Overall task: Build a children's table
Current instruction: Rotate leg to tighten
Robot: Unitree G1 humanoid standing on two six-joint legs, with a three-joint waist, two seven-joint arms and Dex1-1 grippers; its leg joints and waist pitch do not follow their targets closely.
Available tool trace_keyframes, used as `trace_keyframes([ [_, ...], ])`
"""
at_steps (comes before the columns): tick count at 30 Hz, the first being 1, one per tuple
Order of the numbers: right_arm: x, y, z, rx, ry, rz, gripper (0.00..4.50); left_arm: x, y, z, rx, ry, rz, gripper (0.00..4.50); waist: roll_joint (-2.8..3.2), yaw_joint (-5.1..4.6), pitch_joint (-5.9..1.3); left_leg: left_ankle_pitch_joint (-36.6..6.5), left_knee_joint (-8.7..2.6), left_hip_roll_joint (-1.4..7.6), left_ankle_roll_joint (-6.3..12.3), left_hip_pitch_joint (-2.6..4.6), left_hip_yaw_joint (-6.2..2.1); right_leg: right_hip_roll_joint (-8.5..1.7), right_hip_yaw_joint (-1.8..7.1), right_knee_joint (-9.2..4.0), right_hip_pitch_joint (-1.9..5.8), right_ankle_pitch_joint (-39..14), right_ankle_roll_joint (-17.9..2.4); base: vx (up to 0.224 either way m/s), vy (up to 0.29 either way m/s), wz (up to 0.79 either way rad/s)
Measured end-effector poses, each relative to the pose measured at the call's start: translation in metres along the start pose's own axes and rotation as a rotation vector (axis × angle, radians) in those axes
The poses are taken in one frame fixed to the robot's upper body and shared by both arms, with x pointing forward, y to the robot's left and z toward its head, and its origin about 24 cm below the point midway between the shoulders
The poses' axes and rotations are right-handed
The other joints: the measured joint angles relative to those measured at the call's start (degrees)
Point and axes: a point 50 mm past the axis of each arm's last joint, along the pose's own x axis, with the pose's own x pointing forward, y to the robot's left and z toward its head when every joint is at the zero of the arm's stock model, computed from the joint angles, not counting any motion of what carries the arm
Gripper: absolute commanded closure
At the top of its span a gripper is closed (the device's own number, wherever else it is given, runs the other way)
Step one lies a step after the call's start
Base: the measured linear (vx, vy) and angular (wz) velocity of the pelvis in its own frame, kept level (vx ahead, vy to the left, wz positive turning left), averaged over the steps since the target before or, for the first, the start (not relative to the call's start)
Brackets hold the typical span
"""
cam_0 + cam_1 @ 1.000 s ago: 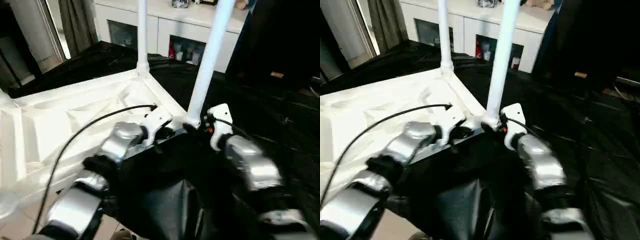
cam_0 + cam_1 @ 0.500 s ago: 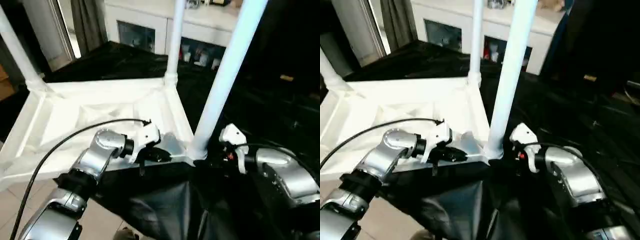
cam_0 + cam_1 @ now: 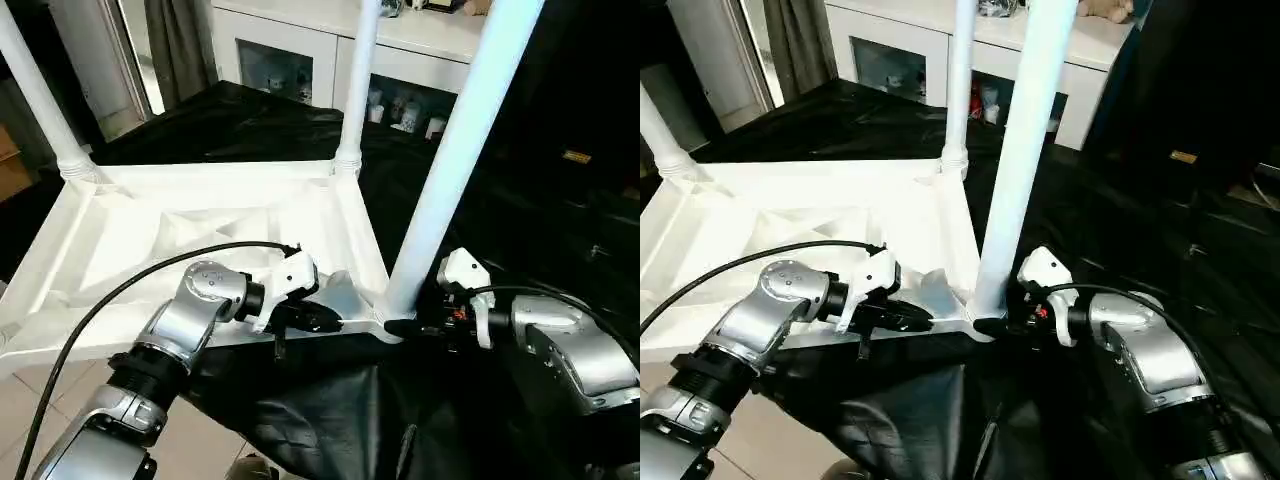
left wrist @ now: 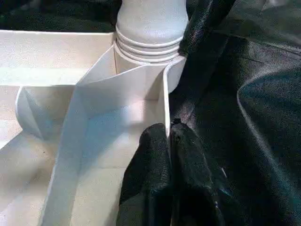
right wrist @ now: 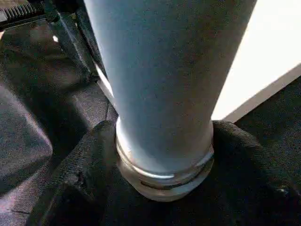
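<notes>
- Nearest the camera, both silver forearms reach out over black sheeting [image 3: 330, 420] toward the upturned white tabletop [image 3: 150, 240], which lies ribbed side up and serves as the landmark here.
- The left gripper [image 4: 168, 141] sits at the tabletop's near edge, its black fingers pressed together on the thin upright rim wall, just beside the near right corner socket.
- The right gripper [image 5: 164, 160] is at that same corner, its two black fingers [image 5: 80, 165] standing apart on either side of the flared base of the near leg [image 3: 450, 160]. They hug the base closely; I cannot tell whether they are pressing on it.
- Compared with a second ago, the left gripper has moved together with the tabletop, still closed on the rim close beside the near leg's base, and the right gripper's fingers have drawn a little closer together around the leg's foot.
- The near leg stands seated in its socket, leaning slightly.
- Farther back, a second leg [image 3: 355, 90] rises from the far right corner, and a third leg [image 3: 40, 100] from the far left corner.
- Judging from this, three legs are in place; the remaining corner lies out of sight, so I cannot say whether the fourth leg is fitted.
- Beyond the tabletop stands a white glass-door cabinet [image 3: 300, 55].
</notes>
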Motion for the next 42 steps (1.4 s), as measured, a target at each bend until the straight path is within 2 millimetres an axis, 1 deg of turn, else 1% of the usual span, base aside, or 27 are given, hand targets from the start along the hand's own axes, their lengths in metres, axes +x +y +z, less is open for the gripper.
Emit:
trace_keyframes([
  [5, 0.002, 0.001, 0.000, 0.005, -0.005, -0.001, 1.74, -0.002, -0.001, -0.001, -0.007, 0.001, 0.013, 4.50, -0.02, -0.01, 0.01, 0.00, 0.01, 0.00, 0.00, 0.00, 0.00, 0.00, 0.00, 0.01, 0.00, -0.13, 0.23, 0.000, 0.000, 0.00],
  [7, 0.006, -0.001, 0.000, 0.018, -0.016, -0.031, 1.74, -0.001, 0.001, -0.001, -0.016, 0.003, 0.040, 4.50, -0.03, -0.21, 0.00, 0.00, 0.03, 0.00, 0.00, 0.03, 0.00, 0.00, 0.00, 0.03, 0.00, -0.13, 0.22, 0.000, 0.000, 0.00],
  [9, 0.020, -0.010, -0.001, 0.084, -0.060, -0.170, 1.75, 0.003, 0.011, -0.001, -0.043, 0.010, 0.148, 4.50, -0.12, -0.97, -0.01, 0.01, 0.04, 0.00, -0.01, 0.12, 0.00, 0.00, 0.00, 0.07, 0.02, -0.10, 0.19, 0.000, 0.000, 0.00],
  [11, 0.038, -0.023, 0.005, 0.165, -0.109, -0.369, 1.75, 0.013, 0.026, 0.006, -0.074, 0.022, 0.288, 4.50, -0.09, -1.82, -0.03, 0.01, 0.06, -0.02, -0.03, 0.13, -0.01, -0.01, 0.00, 0.01, -0.01, -0.05, 0.15, 0.000, 0.000, 0.00],
  [14, 0.053, -0.032, 0.009, 0.257, -0.144, -0.564, 1.76, 0.028, 0.035, 0.012, -0.115, 0.023, 0.414, 4.50, -0.11, -1.76, -0.03, 0.02, 0.04, -0.03, -0.03, 0.16, -0.02, -0.02, 0.00, 0.02, 0.04, -0.04, 0.17, 0.000, 0.000, 0.00],
  [17, 0.062, -0.033, 0.012, 0.294, -0.160, -0.657, 1.76, 0.035, 0.039, 0.016, -0.131, 0.020, 0.462, 4.50, -0.14, -1.58, -0.04, 0.02, 0.02, -0.03, -0.04, 0.12, -0.02, -0.02, -0.01, 0.02, 0.05, -0.02, 0.17, 0.000, 0.000, 0.00],
  [20, 0.069, -0.032, 0.015, 0.293, -0.171, -0.710, 1.76, 0.042, 0.041, 0.020, -0.139, 0.015, 0.480, 4.50, -0.13, -1.37, -0.05, 0.02, 0.04, -0.04, -0.04, 0.04, -0.02, -0.02, 0.02, 0.00, 0.06, 0.12, -0.07, 0.000, 0.000, 0.00],
  [25, 0.071, -0.031, 0.014, 0.292, -0.191, -0.726, 1.76, 0.043, 0.042, 0.020, -0.125, 0.012, 0.481, 4.50, -0.11, -1.36, -0.06, 0.02, 0.02, -0.04, -0.04, 0.01, -0.02, -0.02, 0.02, -0.04, 0.05, 0.11, -0.05, 0.000, 0.000, 0.00],
  [26, 0.071, -0.031, 0.013, 0.292, -0.195, -0.727, 1.20, 0.043, 0.042, 0.020, -0.121, 0.012, 0.481, 4.50, -0.11, -1.37, -0.06, 0.02, 0.02, -0.04, -0.04, 0.03, -0.02, -0.02, 0.02, -0.03, 0.05, 0.11, -0.05, 0.000, 0.000, 0.00],
  [27, 0.071, -0.032, 0.013, 0.292, -0.197, -0.728, 1.20, 0.043, 0.042, 0.020, -0.115, 0.012, 0.481, 4.50, -0.11, -1.39, -0.06, 0.02, 0.02, -0.04, -0.04, 0.03, -0.02, -0.02, 0.02, -0.02, 0.05, 0.11, -0.05, 0.000, 0.000, 0.00],
  [28, 0.072, -0.031, 0.013, 0.292, -0.201, -0.725, 1.06, 0.042, 0.043, 0.020, -0.110, 0.013, 0.483, 4.50, -0.11, -1.47, -0.06, 0.02, 0.00, -0.03, -0.04, 0.04, -0.02, -0.02, 0.02, -0.02, 0.05, 0.11, -0.04, 0.000, 0.000, 0.00],
  [30, 0.077, -0.028, 0.015, 0.295, -0.216, -0.700, 0.89, 0.038, 0.045, 0.018, -0.104, 0.015, 0.508, 4.50, -0.12, -2.04, -0.05, 0.02, 0.00, -0.02, -0.04, 0.05, -0.03, -0.02, 0.01, -0.01, -0.01, 0.11, 0.07, 0.000, 0.000, 0.00],
  [32, 0.077, -0.027, 0.016, 0.286, -0.226, -0.683, 0.70, 0.035, 0.046, 0.017, -0.101, 0.016, 0.520, 4.50, -0.13, -2.45, -0.04, 0.02, 0.00, -0.03, -0.04, 0.03, -0.03, -0.02, 0.01, -0.02, -0.06, 0.11, 0.15, 0.000, 0.000, 0.00],
  [34, 0.077, -0.027, 0.017, 0.280, -0.232, -0.666, 0.63, 0.033, 0.047, 0.017, -0.097, 0.016, 0.517, 4.50, -0.14, -2.52, -0.04, 0.02, 0.00, -0.03, -0.04, 0.02, -0.03, -0.02, 0.01, -0.03, -0.06, 0.22, -0.04, 0.000, 0.000, 0.00],
  [39, 0.064, -0.031, 0.017, 0.228, -0.235, -0.557, 0.63, 0.021, 0.044, 0.013, -0.018, 0.033, 0.432, 4.50, -0.14, -2.56, -0.04, 0.02, -0.04, -0.02, -0.04, -0.10, -0.03, -0.01, 0.01, -0.06, -0.17, 0.17, -0.01, 0.000, 0.000, 0.00],
  [40, 0.061, -0.031, 0.018, 0.204, -0.231, -0.532, 0.63, 0.021, 0.042, 0.013, -0.013, 0.027, 0.411, 4.50, -0.13, -2.46, -0.05, 0.02, -0.02, -0.02, -0.03, -0.12, -0.03, -0.01, 0.01, -0.06, -0.17, 0.16, 0.00, 0.000, 0.000, 0.00],
  [42, 0.046, -0.031, 0.018, 0.119, -0.203, -0.444, 0.63, 0.018, 0.037, 0.012, -0.006, 0.021, 0.354, 4.50, -0.13, -1.92, -0.05, 0.02, 0.00, -0.02, -0.02, -0.20, -0.02, -0.01, 0.01, -0.14, -0.17, 0.15, 0.00, 0.000, 0.000, 0.00],
])
